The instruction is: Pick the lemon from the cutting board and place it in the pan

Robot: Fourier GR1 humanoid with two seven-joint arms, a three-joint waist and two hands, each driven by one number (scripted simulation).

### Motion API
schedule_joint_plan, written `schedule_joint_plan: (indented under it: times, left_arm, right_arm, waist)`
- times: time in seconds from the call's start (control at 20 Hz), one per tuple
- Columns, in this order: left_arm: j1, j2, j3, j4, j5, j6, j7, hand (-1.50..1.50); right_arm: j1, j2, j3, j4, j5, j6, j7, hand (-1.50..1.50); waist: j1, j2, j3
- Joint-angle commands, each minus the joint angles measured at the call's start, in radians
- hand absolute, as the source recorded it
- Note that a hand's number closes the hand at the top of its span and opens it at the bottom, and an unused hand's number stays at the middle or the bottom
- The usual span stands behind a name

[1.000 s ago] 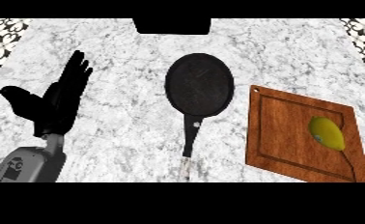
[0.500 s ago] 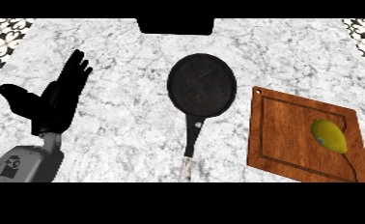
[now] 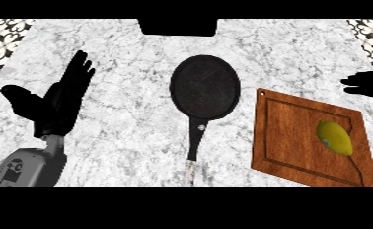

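R hand (image 3: pixel 358 83) just came in at counter's right edge, fingers can't tell, near lemon (image 3: pixel 334 137) on cutting board (image 3: pixel 291 139); grab comes next.

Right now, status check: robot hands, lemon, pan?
Left robot hand open, resting at left. Right robot hand barely in view at right edge, holding nothing. Lemon on cutting board. Pan empty, nothing between.

The right hand (image 3: pixel 358 83) now shows at the right edge, where nothing showed a second ago; only its dark fingers (image 3: pixel 351 80) are in view. They hang beyond the cutting board (image 3: pixel 295 136), well apart from the lemon (image 3: pixel 334 137).
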Motion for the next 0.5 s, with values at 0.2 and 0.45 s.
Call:
schedule_joint_plan:
  times: [0.2, 0.45]
  left_arm:
    - [-0.023, -0.043, 0.027, 0.088, -0.034, -0.012, -0.046, 0.00]
    - [0.002, -0.024, 0.066, 0.035, -0.040, -0.021, -0.002, 0.00]
  right_arm:
    - [0.017, 0.021, 0.090, 0.020, 0.180, -0.063, -0.124, -1.50]
    - [0.043, -0.020, 0.021, -0.095, 0.246, -0.103, -0.028, -1.50]
  waist:
    - [-0.035, -0.005, 0.000]
    - [-0.040, -0.009, -0.001]
